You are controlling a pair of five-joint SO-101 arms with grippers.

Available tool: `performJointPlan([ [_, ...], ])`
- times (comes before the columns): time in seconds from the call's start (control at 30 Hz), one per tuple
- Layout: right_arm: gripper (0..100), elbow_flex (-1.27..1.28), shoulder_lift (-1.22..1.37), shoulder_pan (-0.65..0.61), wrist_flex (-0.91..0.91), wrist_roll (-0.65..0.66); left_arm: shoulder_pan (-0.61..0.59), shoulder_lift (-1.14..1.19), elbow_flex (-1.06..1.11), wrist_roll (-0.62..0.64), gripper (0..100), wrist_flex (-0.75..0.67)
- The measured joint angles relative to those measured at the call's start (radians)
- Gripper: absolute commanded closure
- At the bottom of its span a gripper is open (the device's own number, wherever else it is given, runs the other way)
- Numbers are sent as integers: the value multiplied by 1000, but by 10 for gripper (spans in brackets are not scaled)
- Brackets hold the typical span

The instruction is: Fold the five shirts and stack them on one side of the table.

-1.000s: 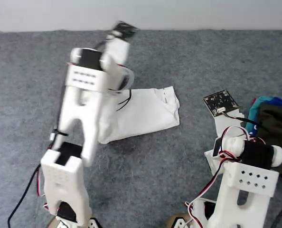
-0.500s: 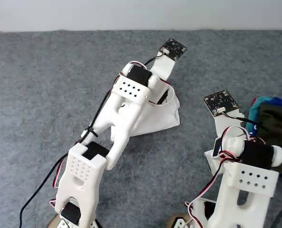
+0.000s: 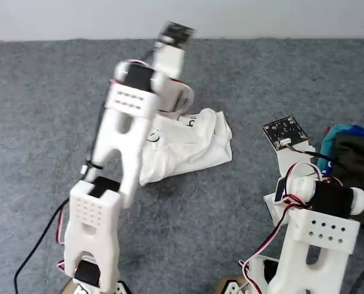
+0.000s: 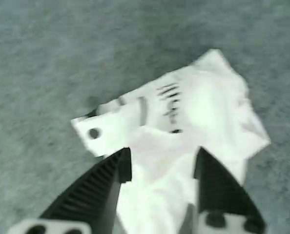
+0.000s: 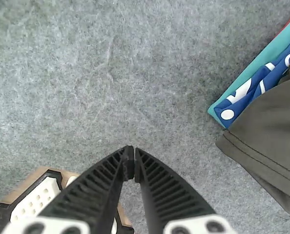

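Note:
A white shirt (image 3: 191, 144) lies crumpled in the middle of the grey table, with a flap bearing dark print (image 4: 169, 102) turned up on top. My left gripper (image 4: 162, 165) hangs open well above the shirt's far left part, with white cloth showing between its fingers (image 4: 113, 170). The left arm (image 3: 130, 122) stretches across the shirt's left half. At the right edge a dark olive shirt (image 5: 269, 146) rests on a teal and blue shirt (image 5: 247, 87). My right gripper (image 5: 130, 158) is shut and empty over bare table, a little way from that pile (image 3: 353, 153).
The grey felt-like table (image 3: 41, 110) has open room to the left and along the back. The right arm (image 3: 317, 214) stands at the front right, close to the pile. A pale wall (image 3: 182, 18) runs behind the table's far edge.
The left arm swung right across the white shirt and then back to the left. The shirt's top edge is now bunched and turned over, showing print. The right arm stayed still.

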Motion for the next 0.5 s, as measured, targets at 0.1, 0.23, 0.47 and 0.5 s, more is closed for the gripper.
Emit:
performJointPlan([
  [0.1, 987, 0, 0, 0, 0, 0, -55, -3, 64, -87, 986, 0],
  [0.23, 987, 0, 0, 0, 0, 0, -54, -3, 219, -170, 986, -40],
  [0.47, 988, 0, 0, 0, 0, 0, -49, -3, 445, -196, 986, -221],
  [0.5, 988, 0, 0, 0, 0, 0, -43, -3, 463, -196, 986, -238],
])
